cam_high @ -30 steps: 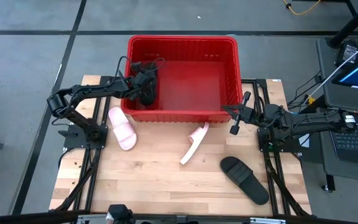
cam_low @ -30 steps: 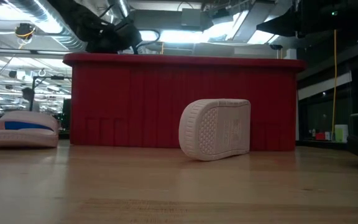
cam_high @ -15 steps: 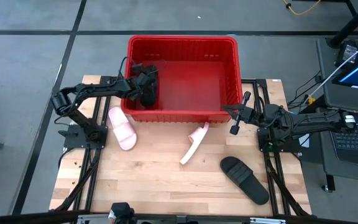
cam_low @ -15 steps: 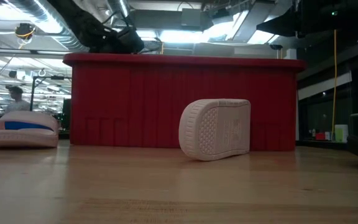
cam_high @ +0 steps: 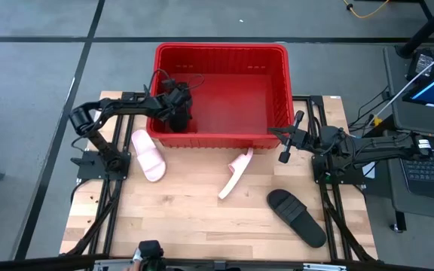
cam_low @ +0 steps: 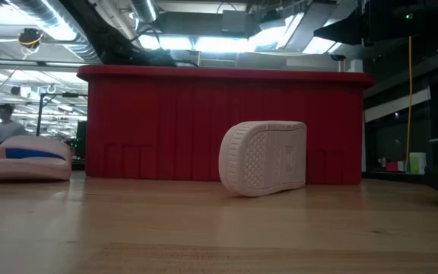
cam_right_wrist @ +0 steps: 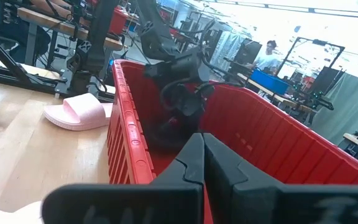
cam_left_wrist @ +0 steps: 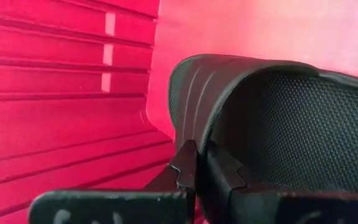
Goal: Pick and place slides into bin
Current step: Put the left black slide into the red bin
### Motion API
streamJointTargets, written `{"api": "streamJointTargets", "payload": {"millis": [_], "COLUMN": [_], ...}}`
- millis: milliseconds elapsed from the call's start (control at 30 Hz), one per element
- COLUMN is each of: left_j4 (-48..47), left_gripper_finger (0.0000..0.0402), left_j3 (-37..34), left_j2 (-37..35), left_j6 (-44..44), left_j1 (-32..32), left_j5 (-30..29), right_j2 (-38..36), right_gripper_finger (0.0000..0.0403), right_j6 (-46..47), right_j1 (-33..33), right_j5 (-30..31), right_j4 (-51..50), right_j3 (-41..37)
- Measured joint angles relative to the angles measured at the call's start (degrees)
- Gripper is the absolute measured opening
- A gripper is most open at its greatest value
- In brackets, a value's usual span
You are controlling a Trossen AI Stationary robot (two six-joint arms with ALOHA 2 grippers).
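left gripper (cam_high: 176, 105) shut on 1 black slide (cam_left_wrist: 272, 118) in bin (cam_high: 277, 83); 2 pink slides (cam_high: 148, 154) outside

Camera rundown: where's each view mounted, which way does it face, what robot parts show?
High: overhead, straight down; both arms, large red slotted plastic bin.
Low: table height, level at bin wall; pale pink slide sandal on edge.
Left wrist: inside bin; left claw shut on matte black slide sandal.
Right wrist: right claw shut, facing bin.
Shared: bin in all.
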Motion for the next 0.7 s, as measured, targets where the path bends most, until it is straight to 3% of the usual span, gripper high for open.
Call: {"api": "streamJointTargets", "payload": {"millis": [700], "left_j4": [-0.5], "left_gripper_finger": [0.0004], "left_j3": [0.0], "left_j2": [0.4], "left_j6": [2.5], "left_j1": [0.3], "left_j5": [0.9], "right_j2": [0.0], "right_gripper_finger": [0.0006], "right_j6": [-0.2], "right_j1": [0.0], "right_j5": [0.0], "right_j4": [0.0], "right_j3": [0.0]}}
